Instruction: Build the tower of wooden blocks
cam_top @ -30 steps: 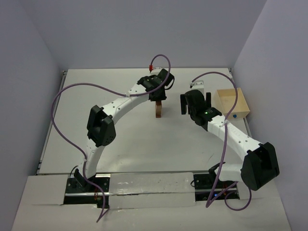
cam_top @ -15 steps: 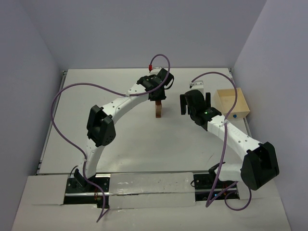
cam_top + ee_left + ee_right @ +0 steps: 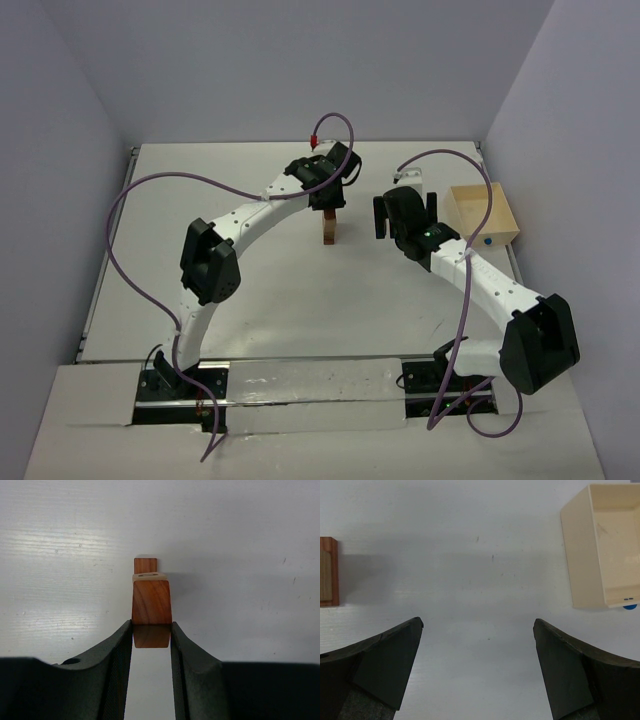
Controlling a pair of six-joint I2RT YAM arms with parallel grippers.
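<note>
The tower is a narrow column of tan and reddish-brown cubes in the middle of the table. In the left wrist view I look down on it at a slant, with a tan cube and a reddish-brown cube showing lower in the column. My left gripper is right above it, and in the left wrist view this gripper is shut on the top reddish-brown block. My right gripper is open and empty to the right of the tower. The tower also shows at the left edge of the right wrist view.
A large pale wooden square box with a blue dot stands at the table's right edge, also seen in the right wrist view. Purple cables loop above both arms.
</note>
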